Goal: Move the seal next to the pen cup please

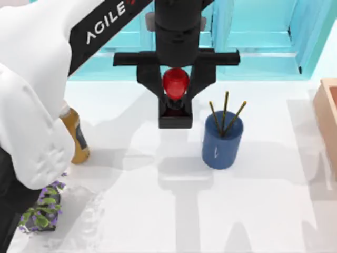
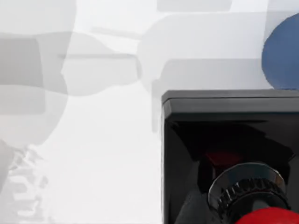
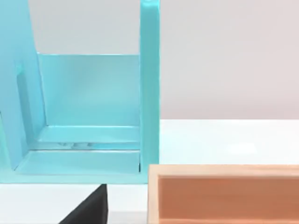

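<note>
The seal (image 1: pixel 175 81) shows its round red cap from above, held off the table between the black fingers of my left gripper (image 1: pixel 175 94), which is shut on it. A black block (image 1: pixel 175 115) sits directly under the cap. In the left wrist view the red cap (image 2: pixel 270 217) tops a silvery ribbed collar (image 2: pixel 247 189) inside that black block (image 2: pixel 229 112). The pen cup (image 1: pixel 222 139), dark blue with three thin pencils, stands on the table just right of the seal, and its blue wall (image 2: pixel 282 56) appears in the left wrist view. A dark part of my right gripper (image 3: pixel 88 210) edges the right wrist view.
A mustard-brown bottle (image 1: pixel 76 139) stands at the left, with a small purple-flowered plant (image 1: pixel 45 211) in front of it. A turquoise shelf (image 1: pixel 253 37) runs along the back. A wooden box (image 1: pixel 329 116) sits at the right edge, beside the shelf (image 3: pixel 88 116).
</note>
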Tool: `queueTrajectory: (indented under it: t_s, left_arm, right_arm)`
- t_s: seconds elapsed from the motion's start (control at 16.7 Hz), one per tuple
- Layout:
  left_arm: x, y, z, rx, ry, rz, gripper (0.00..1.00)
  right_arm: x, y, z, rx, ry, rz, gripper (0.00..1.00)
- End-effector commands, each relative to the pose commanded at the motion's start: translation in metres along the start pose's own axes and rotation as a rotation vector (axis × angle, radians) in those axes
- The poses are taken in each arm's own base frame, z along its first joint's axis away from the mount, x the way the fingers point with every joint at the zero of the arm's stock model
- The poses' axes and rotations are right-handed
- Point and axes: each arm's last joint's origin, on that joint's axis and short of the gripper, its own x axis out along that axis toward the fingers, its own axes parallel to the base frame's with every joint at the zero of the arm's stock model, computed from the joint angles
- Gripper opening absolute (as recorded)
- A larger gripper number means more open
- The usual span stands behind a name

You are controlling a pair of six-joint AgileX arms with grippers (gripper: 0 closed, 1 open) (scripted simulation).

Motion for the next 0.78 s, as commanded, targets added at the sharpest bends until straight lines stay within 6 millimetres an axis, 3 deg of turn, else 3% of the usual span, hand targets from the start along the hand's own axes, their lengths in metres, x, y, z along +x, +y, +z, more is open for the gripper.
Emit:
queueTrajectory:
  t_s: [0.42,0.78]
  left_arm:
    - [0.0000,0.0000,0.0000,0.000,0.000,0.000,0.98]
    - [0.0000,0.0000,0.0000,0.000,0.000,0.000,1.00]
  right_arm:
    - [0.0000,0.0000,0.0000,0.000,0.000,0.000,1.00]
    - [0.0000,0.0000,0.0000,0.000,0.000,0.000,1.00]
